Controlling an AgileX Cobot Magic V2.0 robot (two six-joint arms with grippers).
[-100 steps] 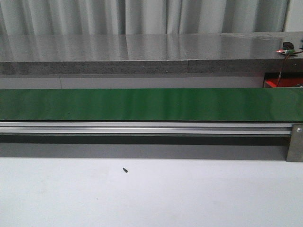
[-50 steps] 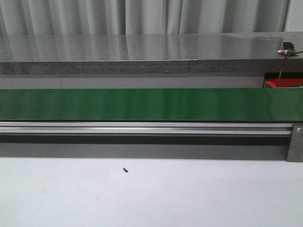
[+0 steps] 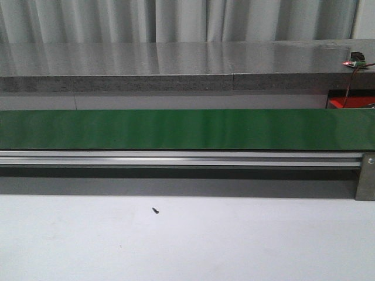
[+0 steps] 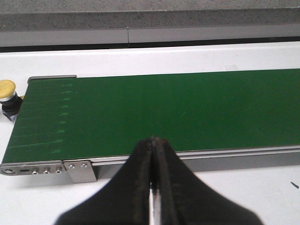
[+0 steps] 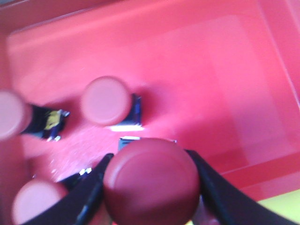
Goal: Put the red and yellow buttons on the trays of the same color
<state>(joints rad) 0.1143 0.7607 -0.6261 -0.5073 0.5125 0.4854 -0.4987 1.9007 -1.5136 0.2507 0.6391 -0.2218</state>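
Right gripper point(image 5: 151, 187) is over the glossy red plastic tray point(image 5: 225, 70), its black fingers point(image 5: 211, 192) clamped on either side of a round dark-red button point(image 5: 151, 180). Three more red-capped buttons lie on the tray floor: one near the middle point(image 5: 105, 100), one at the edge of view point(image 5: 9, 114), one low beside the fingers point(image 5: 35, 204); the picture is blurred. Left gripper point(image 4: 152, 154) hangs at the near edge of the long green conveyor belt point(image 4: 164, 110), fingers point(image 4: 136, 187) pressed together on nothing. A round yellow-capped button point(image 4: 7, 89) sits on the white surface point(image 4: 234, 54) just off the belt's end. In the front view the belt point(image 3: 187, 129) runs bare, with a small dark speck point(image 3: 155, 210) on the surface in front of it.
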